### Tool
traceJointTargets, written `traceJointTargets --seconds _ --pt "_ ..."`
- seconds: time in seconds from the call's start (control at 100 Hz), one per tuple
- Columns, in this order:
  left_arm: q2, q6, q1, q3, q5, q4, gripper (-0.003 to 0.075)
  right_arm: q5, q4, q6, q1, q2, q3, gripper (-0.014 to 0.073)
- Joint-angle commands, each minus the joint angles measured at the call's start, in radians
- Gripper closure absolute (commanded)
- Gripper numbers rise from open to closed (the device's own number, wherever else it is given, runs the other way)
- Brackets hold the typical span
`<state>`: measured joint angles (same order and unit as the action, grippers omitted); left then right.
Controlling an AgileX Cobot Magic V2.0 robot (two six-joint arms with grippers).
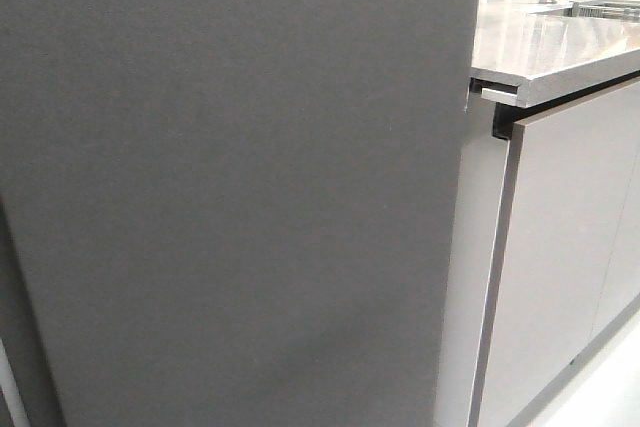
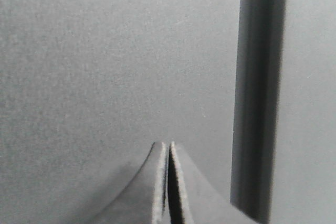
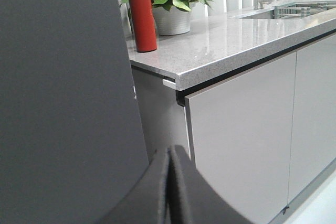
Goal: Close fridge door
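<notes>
The fridge door (image 1: 230,187) is the biggest thing in sight, a tall matte dark grey panel that fills the left and middle of the front view from top to bottom, its right edge running down just left of the counter's corner. Only its outer face shows, and whether it sits flush against the fridge cannot be told from these pictures. To its right comes the run of pale grey cabinet fronts (image 1: 560,267), flat and without handles, with a narrow dark gap at the top corner of the nearest one. Above them lies the glossy grey stone countertop (image 1: 560,47), reaching away to the right. On the countertop, near the door's edge, stands 1 red bottle (image 3: 142,14), and just beside and behind it a green plant in a white pot (image 3: 173,1). Farther right a sink (image 3: 302,9) is set into the top. The left gripper (image 2: 168,182) points straight at the dark door face, very close to it, its 2 fingers pressed together on nothing; contact with the door cannot be told. The right gripper (image 3: 170,187) has its fingers together too, empty, near the door's right edge and in front of the cabinets.
</notes>
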<state>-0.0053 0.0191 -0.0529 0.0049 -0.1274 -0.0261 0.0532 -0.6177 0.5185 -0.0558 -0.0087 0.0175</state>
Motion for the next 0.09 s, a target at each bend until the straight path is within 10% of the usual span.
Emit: traceJointTargets --seconds 0.0,0.08 --pt "-0.010 0.004 0.007 0.035 -0.073 -0.004 0.0740 -0.071 -0.001 0.005 -0.007 0.003 0.019 0.0638" --pt "-0.010 0.004 0.007 0.035 -0.073 -0.004 0.0740 -0.071 -0.001 0.005 -0.007 0.003 0.019 0.0638"
